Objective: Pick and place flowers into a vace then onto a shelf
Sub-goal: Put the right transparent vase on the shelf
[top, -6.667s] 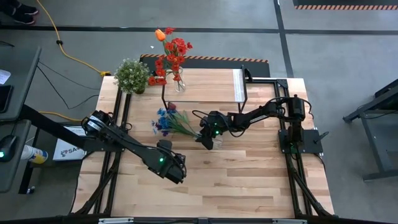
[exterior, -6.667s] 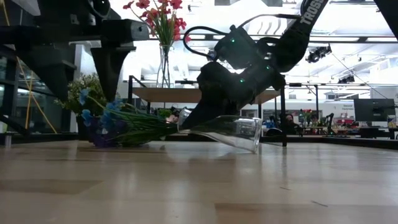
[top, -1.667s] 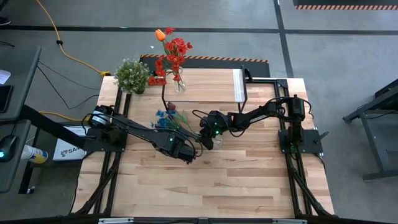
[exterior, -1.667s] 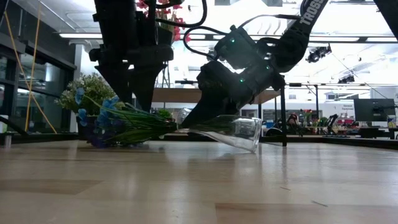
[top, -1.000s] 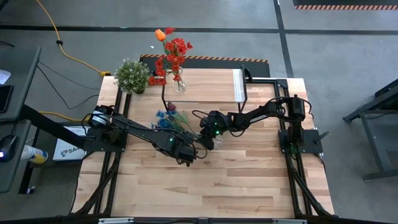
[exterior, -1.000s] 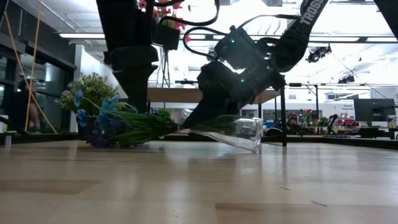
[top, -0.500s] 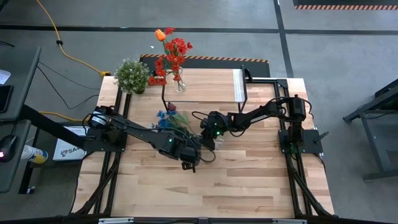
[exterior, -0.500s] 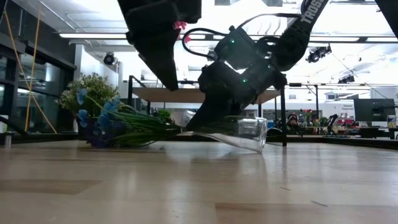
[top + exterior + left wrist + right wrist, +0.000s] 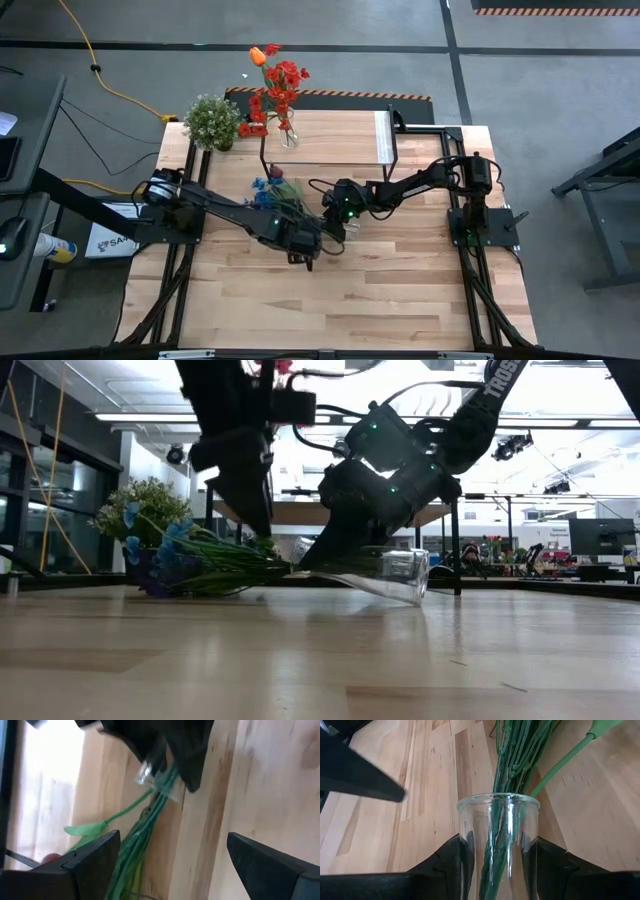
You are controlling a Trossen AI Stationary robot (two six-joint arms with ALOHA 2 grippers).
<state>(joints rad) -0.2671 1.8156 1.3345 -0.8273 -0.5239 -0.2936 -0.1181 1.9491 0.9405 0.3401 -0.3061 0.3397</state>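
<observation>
my right gripper (image 9: 495, 865) is clamped on the tipped vase (image 9: 498, 827), flowers (image 9: 190, 560) lying on the table, stems in its mouth. my left gripper (image 9: 172, 855) hangs spread above the stems; i should close low on them and push straight in.

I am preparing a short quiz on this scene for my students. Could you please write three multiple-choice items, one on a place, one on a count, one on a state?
1. Where does the vase of red flowers stand?
A. on the shelf
B. on the floor
C. in a gripper

2. How many glass vases show?
A. one
B. two
C. four

3. How is the glass vase with the green stems placed?
A. upright
B. tipped on its side
C. upside down

Answers: 1 A, it stands on the plank top. 2 B, one on the shelf, one in the right gripper. 3 B, the low view shows it lying tilted while the left gripper hangs open nearby.
</observation>
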